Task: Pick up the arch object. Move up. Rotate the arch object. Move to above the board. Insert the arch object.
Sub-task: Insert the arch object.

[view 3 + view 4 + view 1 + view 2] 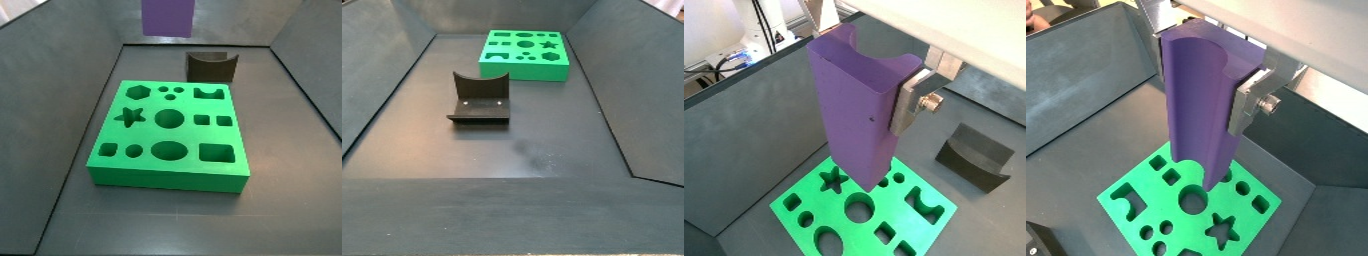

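Observation:
My gripper (865,92) is shut on the arch object (855,115), a plain purple block held upright by its upper end. One silver finger (906,103) shows against its side; the other is hidden behind it in that view. Both wrist views show the block hanging over the board (827,205), a thick bright green slab with many shaped cut-outs, its lower end above the board's middle (1160,205). One wrist view shows the block's flat face, the other its grooved face. In a side view only the block's lower end (167,15) shows, high above the board (167,178).
A dark fixture with a curved dip in its top (210,66) stands on the grey floor just beyond the board; it also shows in a wrist view (975,155) and a side view (478,100). Grey walls enclose the floor. The board (529,70) lies near the far wall.

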Robot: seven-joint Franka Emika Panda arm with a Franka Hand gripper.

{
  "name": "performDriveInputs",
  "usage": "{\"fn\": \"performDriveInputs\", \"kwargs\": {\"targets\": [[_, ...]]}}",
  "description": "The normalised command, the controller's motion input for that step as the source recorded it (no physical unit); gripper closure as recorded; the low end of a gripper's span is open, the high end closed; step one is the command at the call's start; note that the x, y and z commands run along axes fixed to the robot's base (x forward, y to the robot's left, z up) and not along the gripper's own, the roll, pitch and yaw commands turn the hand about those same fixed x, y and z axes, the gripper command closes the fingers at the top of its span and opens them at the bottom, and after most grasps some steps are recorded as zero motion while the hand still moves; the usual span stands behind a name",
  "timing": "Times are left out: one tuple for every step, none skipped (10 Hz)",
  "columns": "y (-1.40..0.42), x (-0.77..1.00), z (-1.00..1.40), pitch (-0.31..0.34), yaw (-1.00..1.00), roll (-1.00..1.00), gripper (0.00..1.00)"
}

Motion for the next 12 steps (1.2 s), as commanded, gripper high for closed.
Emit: {"fn": "performDriveInputs", "kwargs": {"targets": [[0.00, 0.00, 0.00, 0.004, 0.00, 0.00, 1.00], [0.00, 0.00, 0.00, 0.004, 0.00, 0.00, 1.00], [0.00, 0.00, 0.00, 0.006, 0.00, 0.00, 1.00], [0.00, 0.00, 0.00, 0.016, 0.00, 0.00, 1.00], [0.00, 0.00, 0.00, 0.007, 0.00, 0.00, 1.00], [0.00, 0.00, 0.00, -0.019, 0.00, 0.00, 1.00], [0.00, 0.00, 0.00, 0.010, 0.00, 0.00, 1.00], [0.00, 0.00, 0.00, 0.016, 0.00, 0.00, 1.00], [0.00, 0.00, 0.00, 0.014, 0.00, 0.00, 1.00], [0.00, 0.00, -0.01, -0.004, 0.00, 0.01, 1.00], [-0.13, 0.00, -0.32, -0.146, 0.14, 0.35, 1.00], [0.20, 0.00, -0.30, -0.171, 0.41, 0.40, 1.00]]}}
